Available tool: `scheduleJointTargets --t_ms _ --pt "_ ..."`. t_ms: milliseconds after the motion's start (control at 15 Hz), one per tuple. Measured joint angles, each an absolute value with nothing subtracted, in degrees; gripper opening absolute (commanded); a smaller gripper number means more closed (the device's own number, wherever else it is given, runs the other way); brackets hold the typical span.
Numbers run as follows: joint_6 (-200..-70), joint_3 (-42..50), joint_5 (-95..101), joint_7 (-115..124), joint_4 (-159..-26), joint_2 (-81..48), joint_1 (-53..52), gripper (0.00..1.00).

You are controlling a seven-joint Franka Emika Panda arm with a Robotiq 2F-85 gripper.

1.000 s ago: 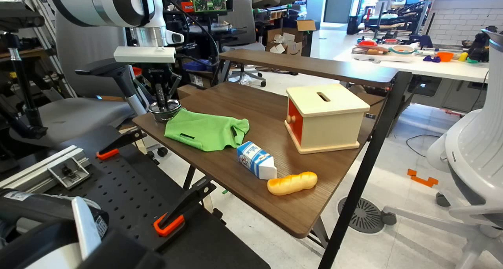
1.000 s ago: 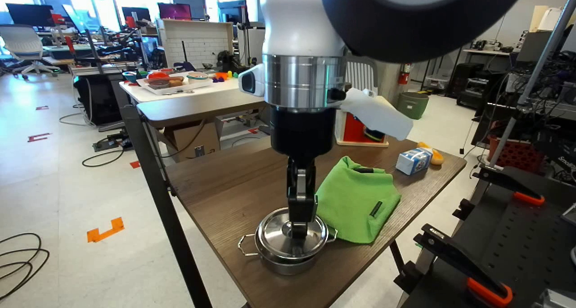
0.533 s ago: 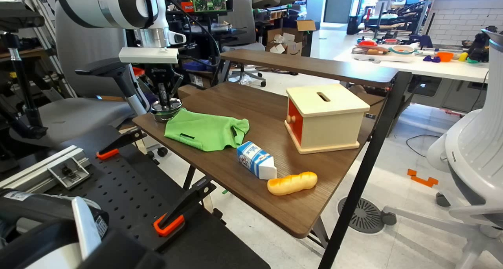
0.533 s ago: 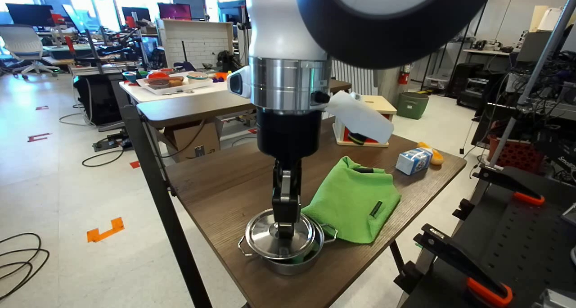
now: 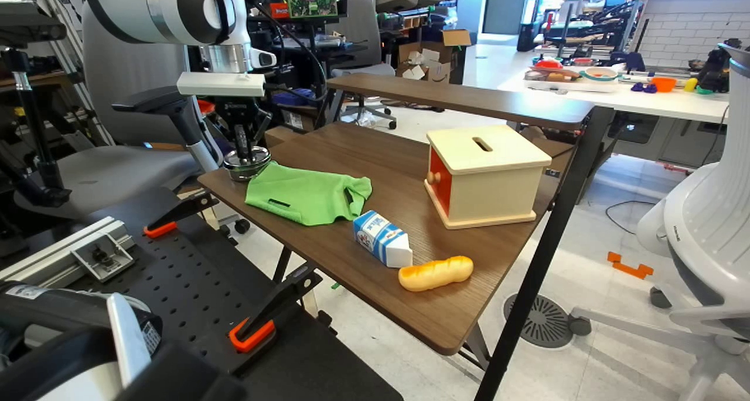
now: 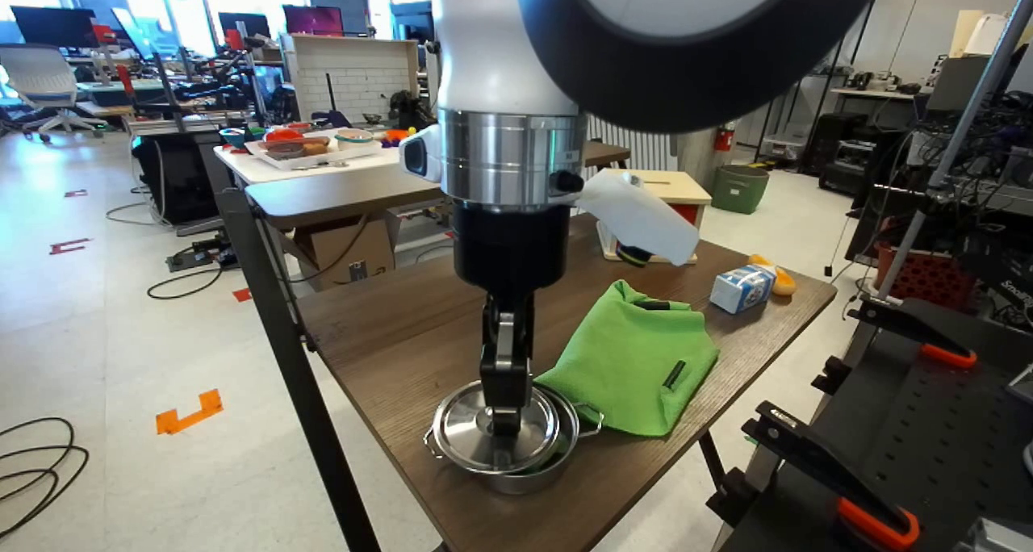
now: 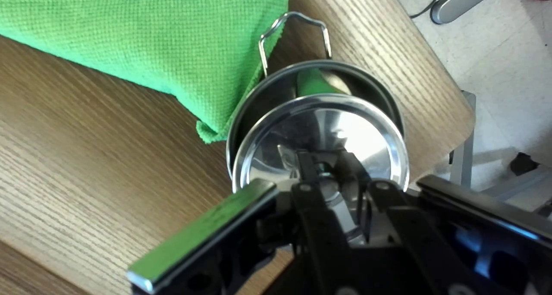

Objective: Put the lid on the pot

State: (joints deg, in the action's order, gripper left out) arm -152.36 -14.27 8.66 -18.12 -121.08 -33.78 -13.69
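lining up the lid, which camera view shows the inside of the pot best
The wrist view: it looks down past the lid into the uncovered part of the pot. The exterior views show less: a thin strip of its inside, or mainly its outer wall.

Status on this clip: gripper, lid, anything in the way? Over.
Gripper clamped on lid. Lid off-centre over pot, pot partly uncovered. Cloth beside pot, not over its opening.

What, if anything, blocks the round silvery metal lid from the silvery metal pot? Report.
Nothing visible; the lid partly covers the pot, off-centre. The bright green cloth lies beside it. A green patch inside may be reflection or contents.
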Motion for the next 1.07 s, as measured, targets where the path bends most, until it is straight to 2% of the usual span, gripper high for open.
scheduleJointTargets --t_ms 1067 --pt "-152.0 -14.7 8.6 -17.9 -121.3 -33.7 -13.3 0.05"
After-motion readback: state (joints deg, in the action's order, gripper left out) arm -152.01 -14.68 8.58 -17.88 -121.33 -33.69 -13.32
